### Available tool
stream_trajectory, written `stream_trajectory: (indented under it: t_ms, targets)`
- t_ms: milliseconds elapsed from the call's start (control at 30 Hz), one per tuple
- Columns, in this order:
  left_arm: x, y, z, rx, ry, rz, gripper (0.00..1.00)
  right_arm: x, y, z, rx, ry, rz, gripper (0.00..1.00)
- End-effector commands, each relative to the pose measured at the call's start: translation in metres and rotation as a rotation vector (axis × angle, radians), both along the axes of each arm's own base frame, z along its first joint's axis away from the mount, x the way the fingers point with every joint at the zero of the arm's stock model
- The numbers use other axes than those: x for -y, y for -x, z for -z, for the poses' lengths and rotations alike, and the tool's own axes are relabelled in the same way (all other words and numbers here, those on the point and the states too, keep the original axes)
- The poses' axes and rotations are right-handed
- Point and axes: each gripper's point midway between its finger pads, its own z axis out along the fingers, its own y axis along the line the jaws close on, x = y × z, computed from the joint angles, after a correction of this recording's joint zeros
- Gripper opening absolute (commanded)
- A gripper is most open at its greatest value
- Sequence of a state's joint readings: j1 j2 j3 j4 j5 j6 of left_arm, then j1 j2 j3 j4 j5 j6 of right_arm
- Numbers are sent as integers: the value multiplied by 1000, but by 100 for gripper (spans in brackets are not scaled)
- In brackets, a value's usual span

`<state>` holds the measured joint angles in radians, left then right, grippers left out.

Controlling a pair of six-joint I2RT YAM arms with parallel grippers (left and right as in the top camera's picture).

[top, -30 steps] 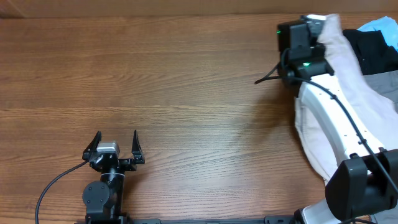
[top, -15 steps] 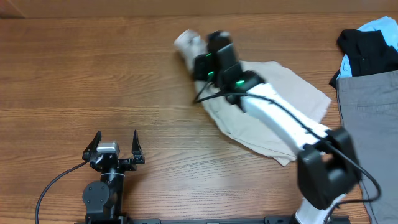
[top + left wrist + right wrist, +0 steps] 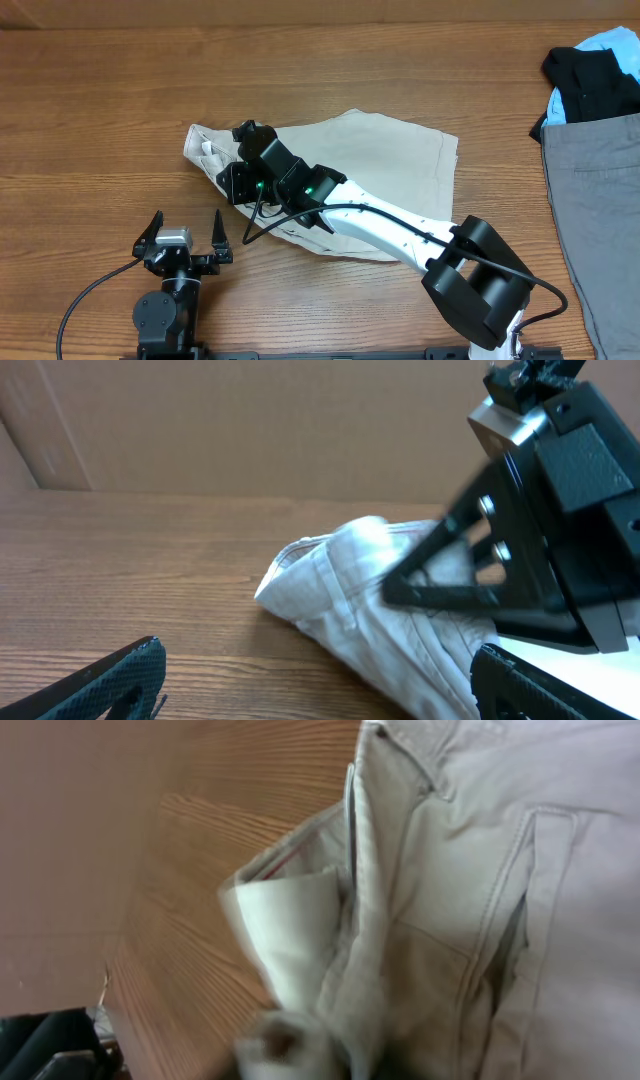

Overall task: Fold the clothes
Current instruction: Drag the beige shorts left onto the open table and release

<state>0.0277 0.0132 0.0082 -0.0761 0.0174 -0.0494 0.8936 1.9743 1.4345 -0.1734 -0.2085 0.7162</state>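
One pair of trousers now mid-table, right gripper farther left.

The cream clothes are lying bunched on the wooden table, the right gripper is leaning in from 3 o'clock, and the left gripper is sitting spread wide at 6 o'clock.

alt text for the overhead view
The right gripper reaches across a wooden table, pinching the waistband end of rumpled pale beige cotton trousers at its centre. The left gripper sits open near the front edge; a pile of grey, black and blue clothing lies far right.
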Motion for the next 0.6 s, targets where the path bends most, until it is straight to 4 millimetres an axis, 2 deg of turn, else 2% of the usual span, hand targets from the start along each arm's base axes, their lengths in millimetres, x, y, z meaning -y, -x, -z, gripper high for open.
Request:
stream_trajectory:
  t_ms: [0, 133, 200, 267, 333, 400, 433, 467, 500, 567]
  targets:
    - [0, 0, 0, 2, -13, -1, 100, -2, -8, -22, 57, -30, -23, 34]
    - [0, 0, 0, 2, -13, -1, 100, 13, -21, -30, 55, -16, 6, 36]
    - [0, 0, 1, 2, -13, -1, 100, 24, -30, -42, 100, 16, 7, 46]
    - [0, 0, 1, 2, -13, -1, 100, 45, -45, -50, 117, 81, 76, 47]
    - [0, 0, 1, 2, -13, -1, 100, 94, -71, -61, 139, 210, 200, 55]
    - [0, 0, 1, 2, -13, -1, 100, 135, -85, -65, 131, 299, 251, 65]
    - [0, 0, 1, 2, -13, -1, 100, 154, -90, -64, 119, 336, 260, 66]
    - [0, 0, 0, 2, -13, -1, 100, 166, -92, -63, 106, 358, 270, 66]
    - [0, 0, 1, 2, -13, -1, 100, 193, -97, -54, 65, 408, 295, 67]
    - [0, 0, 0, 2, -13, -1, 100, 233, -95, -38, -28, 488, 333, 68]
